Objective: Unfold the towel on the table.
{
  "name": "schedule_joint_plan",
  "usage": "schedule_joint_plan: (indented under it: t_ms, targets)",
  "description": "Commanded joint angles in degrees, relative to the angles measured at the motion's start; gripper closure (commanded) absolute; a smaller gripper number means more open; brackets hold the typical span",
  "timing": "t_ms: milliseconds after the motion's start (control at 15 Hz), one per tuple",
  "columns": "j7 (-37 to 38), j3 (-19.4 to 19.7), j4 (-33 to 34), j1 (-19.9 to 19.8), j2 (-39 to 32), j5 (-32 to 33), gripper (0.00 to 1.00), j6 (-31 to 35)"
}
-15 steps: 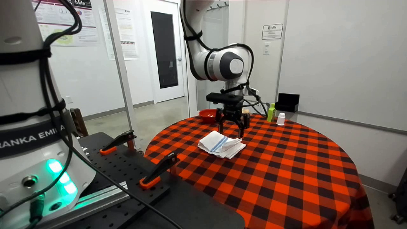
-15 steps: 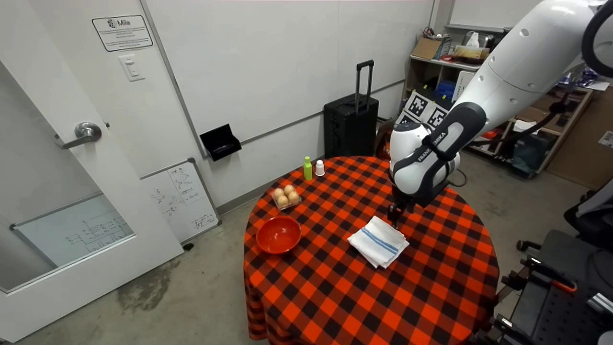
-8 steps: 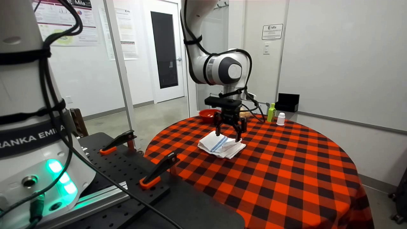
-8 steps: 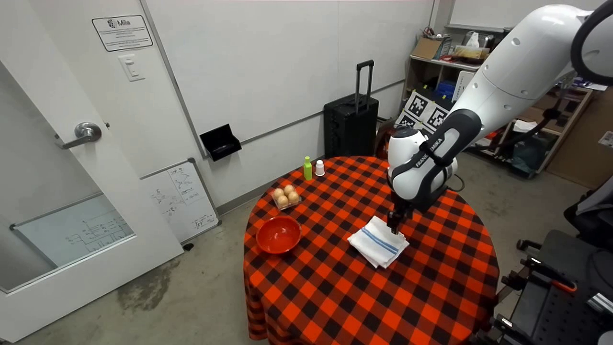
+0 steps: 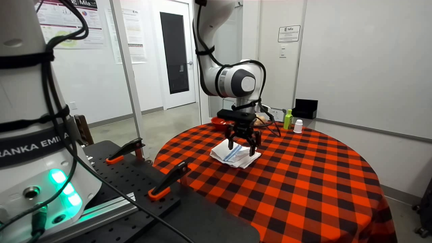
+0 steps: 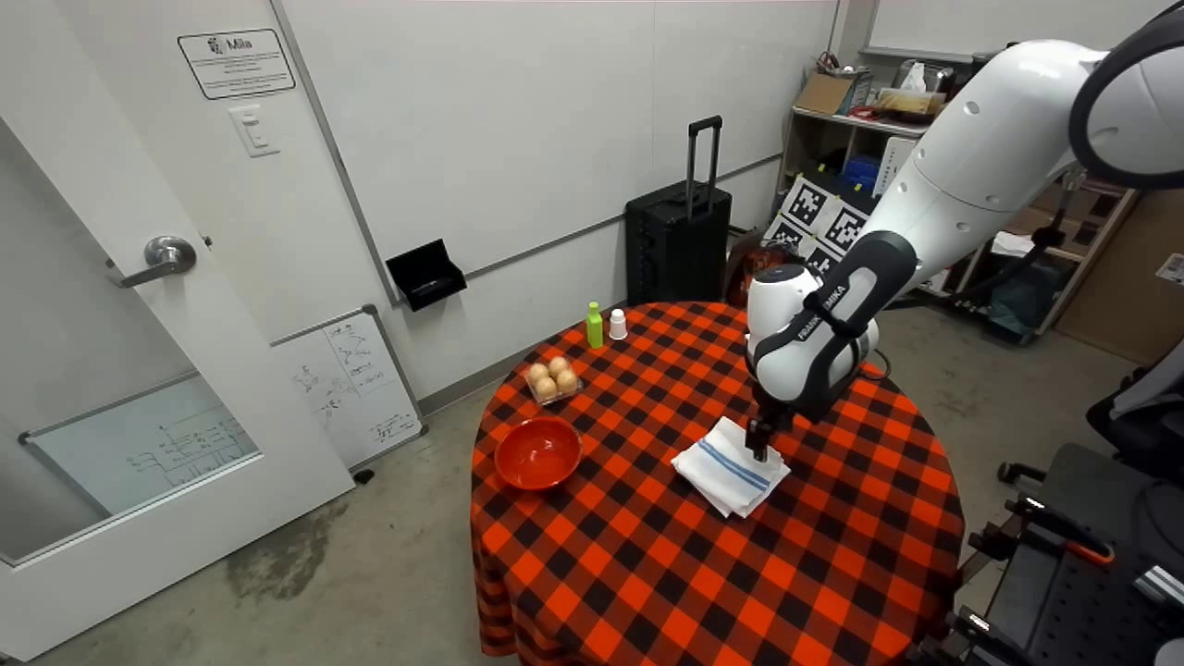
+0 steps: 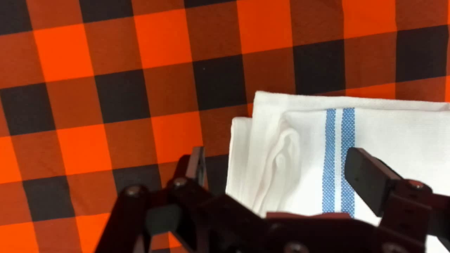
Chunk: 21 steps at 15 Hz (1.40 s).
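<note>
The white towel with blue stripes lies folded in layers on the checkered table (image 5: 303,189). It shows in both exterior views (image 5: 222,151) (image 6: 721,474) and in the wrist view (image 7: 306,140). My gripper (image 5: 241,151) is open and empty, pointing down just above the towel; it also shows in an exterior view (image 6: 758,453). In the wrist view, the gripper's (image 7: 275,154) left finger (image 7: 197,163) is over the tablecloth, outside the towel's layered edge. The right finger (image 7: 367,175) is over the towel by the blue stripes. A raised, loose fold lies between the fingers. I cannot tell whether the fingertips touch cloth.
A red bowl (image 6: 538,453), a clear pack of eggs (image 6: 552,381), a green bottle (image 6: 594,326) and a small white container (image 6: 618,325) stand toward the table's far side. Black and orange clamps (image 5: 170,180) sit on the robot's base plate.
My gripper has come down over the towel, staying open, and moved slightly toward the robot base. The towel has not moved.
</note>
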State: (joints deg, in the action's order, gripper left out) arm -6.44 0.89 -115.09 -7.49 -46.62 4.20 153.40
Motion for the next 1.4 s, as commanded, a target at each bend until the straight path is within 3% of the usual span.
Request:
schedule_joint_plan:
  t_ms: [0,133,200,800,867,1333]
  targets:
    - [-1.1,0.9,2.1,0.7,-2.8,0.8,0.01,2.3]
    - [-1.0,1.3,2.5,0.9,-3.5,1.1,0.12,2.8]
    - [-0.9,1.5,2.5,1.1,-3.7,1.3,0.27,3.2]
    - [-0.2,3.7,2.6,2.8,-3.8,2.9,0.95,5.0]
    - [-0.1,3.9,2.5,3.0,-3.6,3.1,0.99,5.2]
    - [0.5,6.1,1.3,4.2,-1.4,4.3,0.99,7.2]
